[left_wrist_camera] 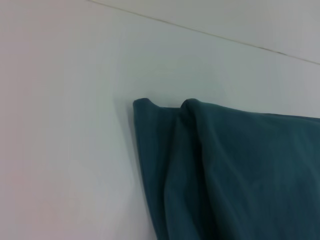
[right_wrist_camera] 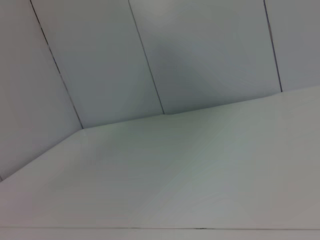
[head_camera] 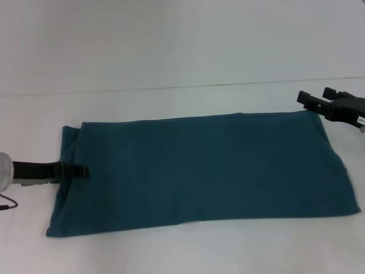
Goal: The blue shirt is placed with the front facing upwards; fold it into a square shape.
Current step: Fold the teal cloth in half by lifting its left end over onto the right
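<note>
So: the blue shirt (head_camera: 205, 171) lies centred on the table (head_camera: 171, 51) as a long left-right band | my left gripper (head_camera: 80, 170) at its left edge, fingers apart | my right gripper (head_camera: 319, 100) at far-right corner, fingers apart | left: ends folded in for a square.

looks like a lab test cell: bare white worktop (head_camera: 171, 57), plain white panelled wall (right_wrist_camera: 200, 50) behind

The white table (head_camera: 171, 51) lies bare all round the blue shirt (head_camera: 199, 171); only the left gripper (head_camera: 82, 170) over its left edge and the right gripper (head_camera: 313, 101), apparently just beside its far right corner, stand in the way
</note>
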Tool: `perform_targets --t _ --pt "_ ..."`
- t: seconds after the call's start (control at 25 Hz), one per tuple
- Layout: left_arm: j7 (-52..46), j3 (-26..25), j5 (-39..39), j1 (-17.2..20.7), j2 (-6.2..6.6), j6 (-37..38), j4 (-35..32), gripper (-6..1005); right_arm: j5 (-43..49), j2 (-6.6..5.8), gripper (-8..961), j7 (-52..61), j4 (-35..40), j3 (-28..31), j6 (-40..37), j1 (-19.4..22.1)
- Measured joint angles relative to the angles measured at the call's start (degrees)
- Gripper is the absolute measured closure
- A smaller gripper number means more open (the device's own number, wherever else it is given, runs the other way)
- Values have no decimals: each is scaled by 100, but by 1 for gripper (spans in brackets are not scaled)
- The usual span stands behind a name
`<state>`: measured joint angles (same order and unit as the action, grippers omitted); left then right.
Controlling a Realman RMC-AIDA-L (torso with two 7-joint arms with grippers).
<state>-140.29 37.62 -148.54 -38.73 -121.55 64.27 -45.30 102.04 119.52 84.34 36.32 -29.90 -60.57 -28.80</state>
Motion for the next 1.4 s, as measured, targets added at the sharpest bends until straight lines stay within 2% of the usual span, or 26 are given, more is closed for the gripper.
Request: perform_targets --t 0.88,1.4 --pt "-17 0 -110 5 1 108 -28 161 0 0 87 21 -3 -27 -14 42" --pt "-3 0 0 -176 -33 291 177 161 0 0 86 8 -2 -27 2 35"
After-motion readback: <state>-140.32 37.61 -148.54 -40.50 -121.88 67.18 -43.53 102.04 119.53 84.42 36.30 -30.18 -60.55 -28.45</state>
